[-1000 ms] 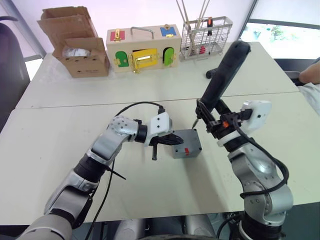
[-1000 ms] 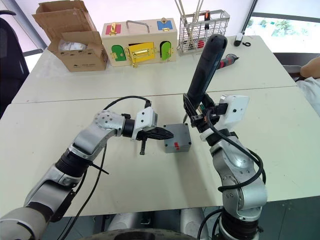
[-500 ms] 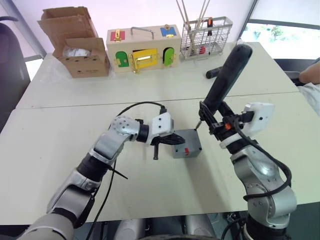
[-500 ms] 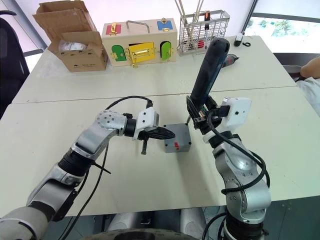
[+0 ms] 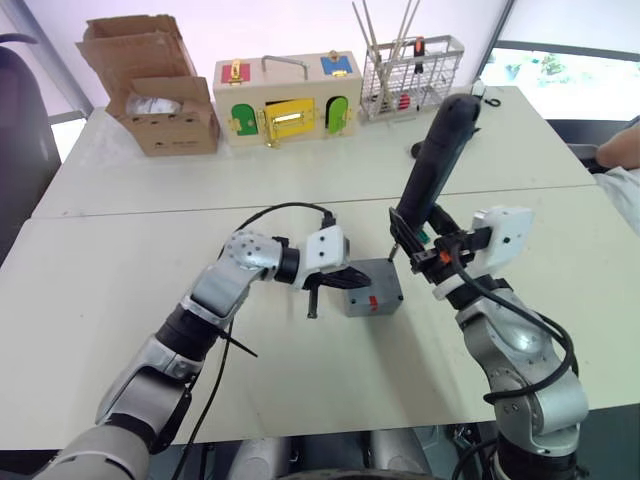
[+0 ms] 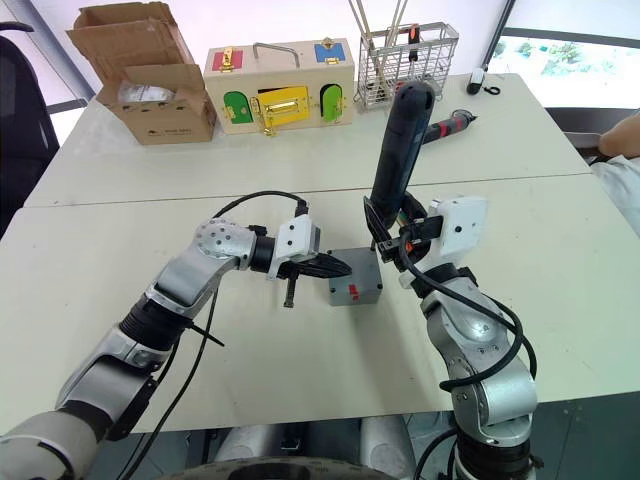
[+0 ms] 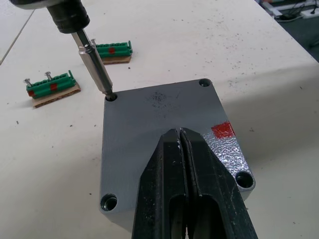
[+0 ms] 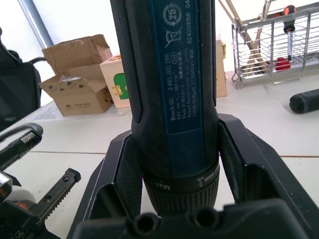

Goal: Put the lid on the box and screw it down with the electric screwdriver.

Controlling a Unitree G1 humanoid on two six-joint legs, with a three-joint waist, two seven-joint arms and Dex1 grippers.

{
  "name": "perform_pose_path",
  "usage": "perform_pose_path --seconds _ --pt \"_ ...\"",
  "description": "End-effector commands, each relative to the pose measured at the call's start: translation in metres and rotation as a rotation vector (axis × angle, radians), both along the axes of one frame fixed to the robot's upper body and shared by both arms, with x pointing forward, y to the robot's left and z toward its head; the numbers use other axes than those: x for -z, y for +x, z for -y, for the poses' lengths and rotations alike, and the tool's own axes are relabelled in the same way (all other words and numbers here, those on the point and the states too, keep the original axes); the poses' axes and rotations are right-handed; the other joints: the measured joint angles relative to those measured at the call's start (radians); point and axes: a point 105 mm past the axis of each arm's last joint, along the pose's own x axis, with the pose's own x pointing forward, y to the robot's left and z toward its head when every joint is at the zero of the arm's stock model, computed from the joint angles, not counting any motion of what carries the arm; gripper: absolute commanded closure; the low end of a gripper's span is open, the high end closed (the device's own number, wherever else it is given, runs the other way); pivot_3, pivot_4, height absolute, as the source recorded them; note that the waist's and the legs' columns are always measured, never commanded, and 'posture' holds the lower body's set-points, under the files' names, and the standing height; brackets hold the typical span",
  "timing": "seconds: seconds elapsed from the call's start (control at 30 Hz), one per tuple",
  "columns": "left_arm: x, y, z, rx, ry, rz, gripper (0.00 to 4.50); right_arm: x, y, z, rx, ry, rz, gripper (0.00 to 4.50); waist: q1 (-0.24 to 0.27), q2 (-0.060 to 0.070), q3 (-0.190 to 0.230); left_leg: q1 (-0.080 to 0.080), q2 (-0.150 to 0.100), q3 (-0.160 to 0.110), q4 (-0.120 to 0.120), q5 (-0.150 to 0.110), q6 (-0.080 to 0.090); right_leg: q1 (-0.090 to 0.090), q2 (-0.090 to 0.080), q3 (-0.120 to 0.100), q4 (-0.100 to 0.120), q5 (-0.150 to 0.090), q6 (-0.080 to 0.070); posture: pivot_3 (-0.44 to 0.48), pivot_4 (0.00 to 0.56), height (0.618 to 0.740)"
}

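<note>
On the near part of the white bench (image 5: 120, 300), the left claw (image 7: 182, 149) has its fingers pressed together, flat on the lid (image 7: 149, 124), pinning it to the box (image 5: 372, 288) at bench centre. The right claw (image 5: 425, 250) grips the electric screwdriver (image 5: 435, 165). Half a second ago the tool leaned further right with its bit short of the lid; now it stands steeper, and the bit sits in the lid's far-right corner hole. Driving that screw looks about to begin. The lid is flat grey, seated square, with three other corner holes showing; a red mark sits on the box's near side. Further off lie two green screw strips (image 7: 52, 87), then a cardboard box (image 5: 150, 85), a wooden box (image 5: 285, 100) and a wire rack (image 5: 412, 75).
</note>
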Motion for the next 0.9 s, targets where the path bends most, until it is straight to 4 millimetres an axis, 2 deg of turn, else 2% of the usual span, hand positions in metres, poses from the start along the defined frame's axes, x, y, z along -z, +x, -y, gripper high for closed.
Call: perform_pose_path --seconds 0.03,0.27,0.47,0.9 --pt "0.018 0.002 0.001 -0.014 0.061 -0.018 4.50 0.011 0.000 -0.005 -0.023 -0.017 -0.036 2.68 0.001 -0.002 -0.001 0.001 0.000 0.000 0.000 0.000 0.000 0.001 0.000 0.000 0.000 0.000 0.000 0.000 0.150 0.737" --pt "0.023 -0.002 0.003 -0.008 0.074 -0.029 4.50 0.030 -0.006 -0.007 -0.051 -0.027 -0.098 2.68 0.000 -0.007 -0.005 0.017 0.001 0.000 -0.002 -0.006 0.009 0.019 0.001 0.000 -0.004 -0.001 0.000 0.000 0.150 0.737" --pt "0.025 -0.004 0.003 0.000 0.083 -0.034 4.50 0.036 -0.006 -0.006 -0.048 -0.041 -0.108 2.68 0.000 -0.013 -0.010 0.018 0.001 -0.001 -0.002 -0.006 0.009 0.019 0.000 0.000 -0.004 -0.001 0.000 0.000 0.150 0.737" --pt "0.025 -0.002 0.004 -0.005 0.081 -0.026 4.50 0.037 -0.005 -0.008 -0.057 -0.057 -0.114 2.68 0.001 -0.013 -0.010 0.018 0.001 -0.001 -0.002 -0.006 0.009 0.020 0.000 0.000 -0.005 -0.001 0.000 0.000 0.150 0.737"
